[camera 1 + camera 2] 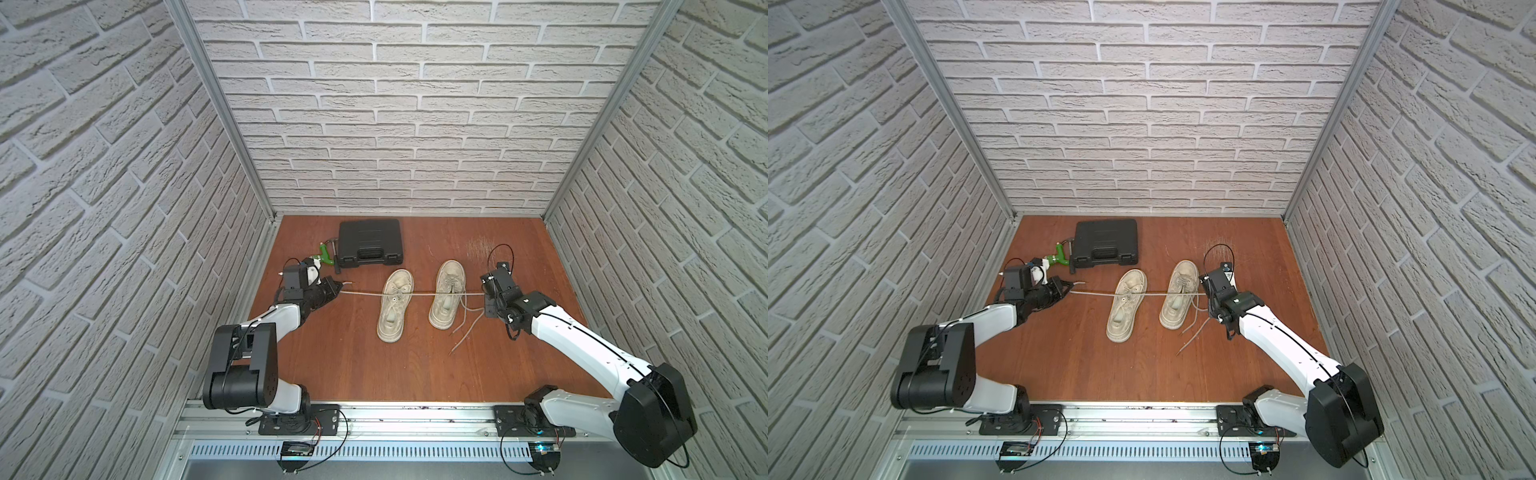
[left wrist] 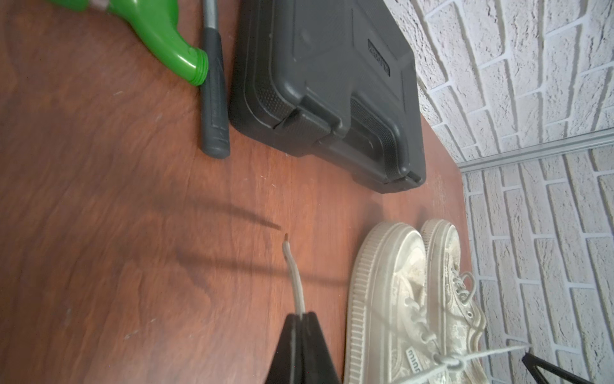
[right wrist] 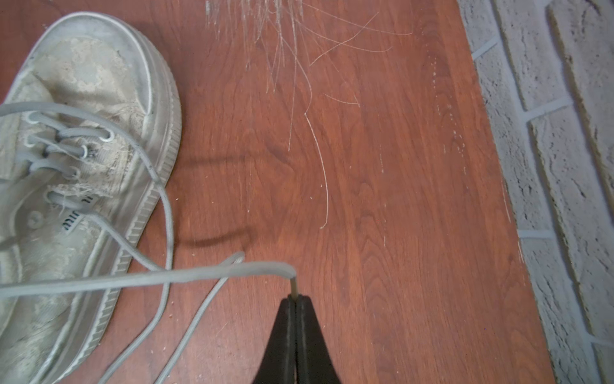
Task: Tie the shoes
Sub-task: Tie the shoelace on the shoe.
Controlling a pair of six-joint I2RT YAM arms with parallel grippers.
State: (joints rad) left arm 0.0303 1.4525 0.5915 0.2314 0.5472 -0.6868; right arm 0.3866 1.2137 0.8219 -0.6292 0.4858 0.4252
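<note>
Mid-table: two beige canvas sneakers side by side, toes at 12, left sneaker (image 1: 395, 305) and right sneaker (image 1: 448, 294). At 9 the left gripper (image 2: 302, 314), at 3 the right gripper (image 3: 295, 299); both jaws are clamped on the left sneaker's lace (image 1: 365, 294), which runs taut across the right sneaker. Two loose lace ends (image 3: 171, 232) trail to 5. At 11, apart from the lace: one black case (image 1: 370, 243), one hammer (image 2: 215, 109), one green sprayer head (image 2: 166, 36).
</note>
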